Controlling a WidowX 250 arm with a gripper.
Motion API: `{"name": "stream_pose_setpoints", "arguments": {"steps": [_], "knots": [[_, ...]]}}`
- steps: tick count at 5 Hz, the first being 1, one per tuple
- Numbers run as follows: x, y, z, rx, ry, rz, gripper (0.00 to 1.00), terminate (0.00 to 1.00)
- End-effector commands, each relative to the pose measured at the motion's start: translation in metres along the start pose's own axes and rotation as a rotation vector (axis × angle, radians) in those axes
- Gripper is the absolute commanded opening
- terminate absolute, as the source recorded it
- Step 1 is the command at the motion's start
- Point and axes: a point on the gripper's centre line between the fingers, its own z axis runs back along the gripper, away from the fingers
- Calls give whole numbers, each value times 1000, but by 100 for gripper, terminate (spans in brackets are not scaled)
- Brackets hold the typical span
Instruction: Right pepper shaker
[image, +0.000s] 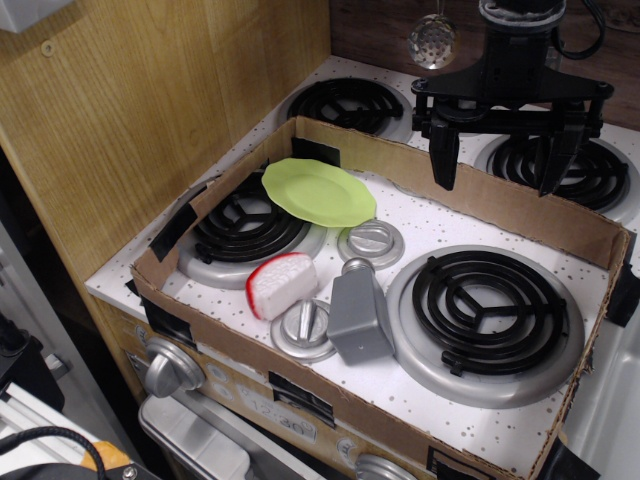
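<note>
The grey pepper shaker (358, 314) lies tilted on the white stove top, its silver knob cap pointing to the back, between a flat silver knob (304, 328) and the front right burner (487, 307). My gripper (502, 165) hangs high above the back of the cardboard-walled area, over the rear wall, with its black fingers (444, 160) spread wide and nothing between them. It is well behind and to the right of the shaker, not touching it.
A green plate (318, 191) rests on the front left burner (243, 226). A white wedge with red rim (281, 284) lies beside the shaker. A second silver knob (371, 241) sits mid stove. A cardboard wall (520, 205) rings the area. A wooden panel (150, 100) stands left.
</note>
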Motion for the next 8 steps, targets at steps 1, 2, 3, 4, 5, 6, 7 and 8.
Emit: {"name": "stream_pose_setpoints", "arguments": {"steps": [1,2,3,4,5,6,7,8], "knots": [[0,0,0,0,0,0,100,0],[-2,12,-1,5,-2,78,100,0],[-5,29,-4,-10,-33,131,100,0],[-10,49,-6,-18,-41,164,100,0],[-11,68,-15,-35,-41,185,100,0],[-12,82,-28,-49,-34,213,100,0],[-16,91,-39,-79,-28,252,100,0],[-17,95,-47,-110,-14,270,100,0]]}}
